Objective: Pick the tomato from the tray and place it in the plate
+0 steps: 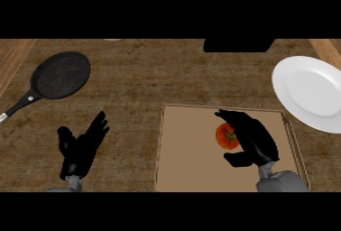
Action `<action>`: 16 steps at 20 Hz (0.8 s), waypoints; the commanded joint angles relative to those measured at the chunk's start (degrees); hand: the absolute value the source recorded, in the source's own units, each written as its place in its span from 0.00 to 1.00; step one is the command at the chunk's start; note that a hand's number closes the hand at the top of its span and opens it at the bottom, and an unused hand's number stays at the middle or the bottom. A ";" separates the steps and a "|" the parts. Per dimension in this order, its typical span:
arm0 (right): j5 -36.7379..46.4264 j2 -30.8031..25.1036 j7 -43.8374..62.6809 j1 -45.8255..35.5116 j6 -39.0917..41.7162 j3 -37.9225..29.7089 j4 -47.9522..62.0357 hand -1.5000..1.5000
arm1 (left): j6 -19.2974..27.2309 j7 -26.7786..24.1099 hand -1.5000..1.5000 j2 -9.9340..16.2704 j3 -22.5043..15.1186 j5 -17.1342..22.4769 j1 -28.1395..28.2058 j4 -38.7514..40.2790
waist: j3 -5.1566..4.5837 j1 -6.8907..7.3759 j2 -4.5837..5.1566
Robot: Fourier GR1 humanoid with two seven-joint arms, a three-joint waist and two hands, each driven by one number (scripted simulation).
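Head view: right hand [251, 137] open beside tomato [226, 136] mid-tray [183, 153]; left hand [81, 146] fingers apart.

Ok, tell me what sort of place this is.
Most likely a kitchen counter. A black frying pan lies on the wooden top at the left, a white plate sits at the right, and a tomato rests on a brown tray in between.
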 commanded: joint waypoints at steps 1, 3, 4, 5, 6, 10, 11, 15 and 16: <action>3.17 -0.40 -1.91 -2.18 0.97 1.72 2.02 1.00 | -0.80 -1.10 0.50 -0.56 -0.39 -0.53 1.79 -0.08 | -0.03 0.05 0.04; 4.75 -0.24 -4.21 -2.02 -2.40 0.43 5.10 1.00 | 2.12 0.08 0.50 -2.57 -0.87 -2.51 -0.86 0.29 | -0.03 -0.04 0.05; 5.10 -0.09 -2.44 0.47 -0.06 1.09 -0.77 1.00 | 0.28 -1.59 0.50 -1.62 1.16 -1.32 -0.43 2.47 | -0.04 -0.14 0.02; 6.54 0.32 -6.44 0.36 -6.99 1.29 7.26 1.00 | 0.66 2.04 0.50 -0.73 -0.73 -2.02 1.85 -4.27 | -0.01 0.08 0.03; 6.70 1.39 -4.29 -0.62 -4.56 0.43 4.34 1.00 | 0.70 3.78 0.50 -1.22 -0.39 -1.69 2.72 -5.41 | -0.02 0.01 0.02; 8.55 1.68 -5.45 1.91 -8.16 0.69 2.69 1.00 | -2.16 0.49 0.50 -0.34 3.69 0.32 -3.69 3.13 | -0.03 -0.25 0.04; 7.55 1.01 -6.89 -3.99 -7.56 -2.40 5.35 1.00 | 0.46 4.54 0.50 -1.84 0.57 -1.26 0.07 -4.61 | -0.02 0.03 0.02; 10.82 9.85 15.91 -11.36 -12.58 -10.50 11.84 1.00 | -1.16 -0.23 0.50 -0.76 1.09 -1.74 -1.45 0.56 | -0.05 1.34 0.74; 10.23 9.92 21.29 -12.95 -13.27 -13.13 12.44 1.00 | -1.16 0.19 0.50 -1.11 0.80 -1.61 -1.38 0.60 | -0.06 1.99 1.17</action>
